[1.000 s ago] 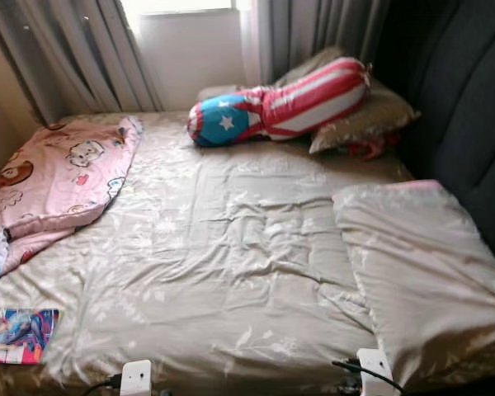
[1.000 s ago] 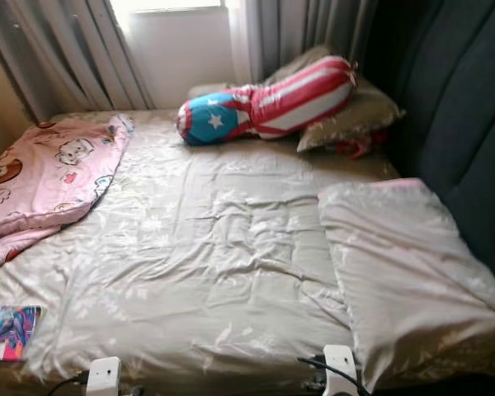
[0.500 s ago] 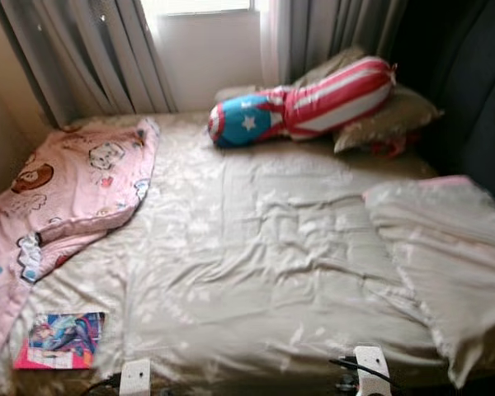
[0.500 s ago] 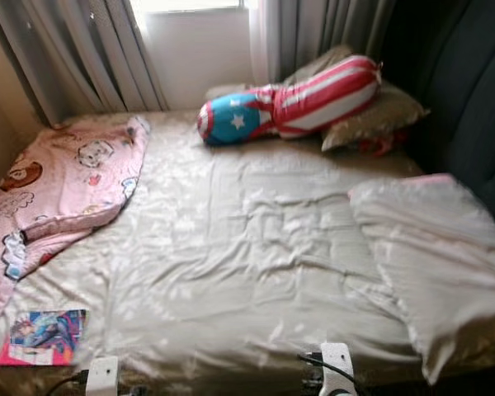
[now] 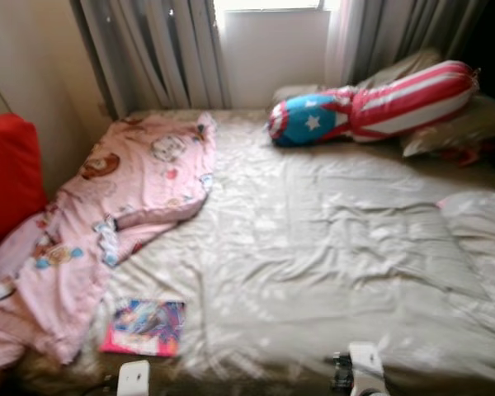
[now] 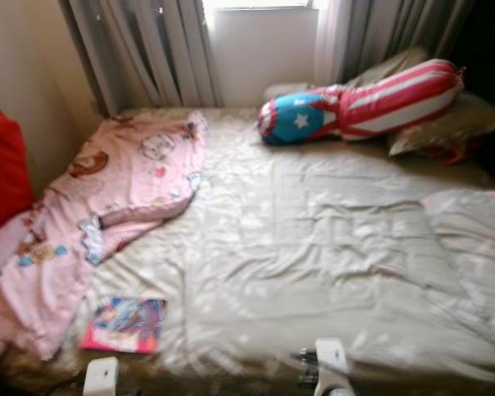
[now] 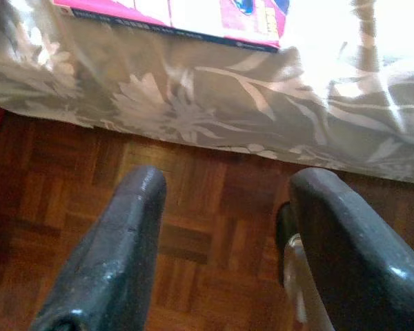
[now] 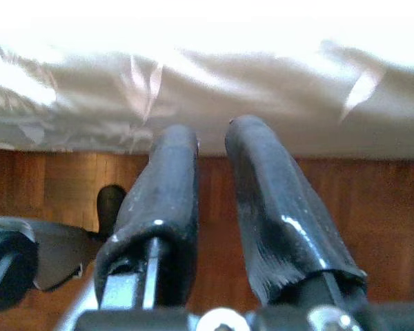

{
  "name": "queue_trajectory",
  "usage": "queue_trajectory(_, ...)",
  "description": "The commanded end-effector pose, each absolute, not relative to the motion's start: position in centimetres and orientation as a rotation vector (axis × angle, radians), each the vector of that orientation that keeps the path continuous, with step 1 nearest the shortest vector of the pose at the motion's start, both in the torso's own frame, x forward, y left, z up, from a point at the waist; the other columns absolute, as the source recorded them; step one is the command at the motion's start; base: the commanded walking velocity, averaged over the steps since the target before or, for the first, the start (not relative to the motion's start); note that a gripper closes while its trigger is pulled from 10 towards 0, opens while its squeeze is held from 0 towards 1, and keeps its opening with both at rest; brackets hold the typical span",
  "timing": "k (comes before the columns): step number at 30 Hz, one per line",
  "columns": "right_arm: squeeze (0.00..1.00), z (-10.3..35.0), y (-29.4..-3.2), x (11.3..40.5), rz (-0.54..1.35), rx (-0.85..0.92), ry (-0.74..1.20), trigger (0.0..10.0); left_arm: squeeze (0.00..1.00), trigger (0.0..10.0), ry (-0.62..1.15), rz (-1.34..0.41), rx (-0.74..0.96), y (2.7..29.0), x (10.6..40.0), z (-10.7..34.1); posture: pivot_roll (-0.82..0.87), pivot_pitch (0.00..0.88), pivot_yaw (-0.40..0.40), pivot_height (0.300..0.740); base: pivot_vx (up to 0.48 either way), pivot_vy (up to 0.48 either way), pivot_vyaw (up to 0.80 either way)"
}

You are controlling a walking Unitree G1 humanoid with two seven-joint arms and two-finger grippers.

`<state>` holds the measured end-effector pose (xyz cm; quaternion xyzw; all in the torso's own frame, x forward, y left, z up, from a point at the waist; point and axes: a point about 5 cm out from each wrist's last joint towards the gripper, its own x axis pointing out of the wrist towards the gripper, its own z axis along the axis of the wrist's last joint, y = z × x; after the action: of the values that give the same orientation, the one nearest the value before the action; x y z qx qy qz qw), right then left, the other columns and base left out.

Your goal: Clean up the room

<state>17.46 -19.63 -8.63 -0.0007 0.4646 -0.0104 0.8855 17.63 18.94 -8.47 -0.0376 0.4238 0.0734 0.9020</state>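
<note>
A red cushion [image 5: 8, 177] stands past the bed's left edge. A crumpled pink cartoon-print blanket [image 5: 107, 214] spills over the bed's left edge, and a thin bright-covered book [image 5: 144, 327] lies flat near the bed's front left corner. The left claw [image 7: 221, 227] hangs below the bed's front edge over wooden parquet floor [image 7: 193, 234], fingers spread wide and empty. The right claw [image 8: 210, 207] hangs low too, fingers narrowly parted, empty. A red, white and blue star-printed bolster [image 5: 371, 103] rests at the bed's far right corner. Risk: reaching up blind could snag the beige floral bedsheet [image 5: 330, 247] or push the book off the bed's edge
</note>
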Motion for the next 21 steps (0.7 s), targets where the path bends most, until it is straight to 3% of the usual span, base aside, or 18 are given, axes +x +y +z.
queue_trajectory(1, 0.0, -8.56, -18.99, 17.8, -0.01, 0.011, 0.958, 10.0, 0.0, 10.0, 0.883, 0.173, -0.059, 19.91, 17.49, -8.41, -0.12, 0.0, 0.04, 0.74, 0.0, 0.476, 0.0)
queue_trajectory(21, 0.0, -8.49, -18.9, 17.98, -0.003, 0.009, 0.954, 10.0, 0.0, 10.0, 0.879, 0.178, -0.061, 19.98, 17.68, -8.33, -0.11, 0.0, 0.038, 0.74, 0.0, 0.476, 0.0)
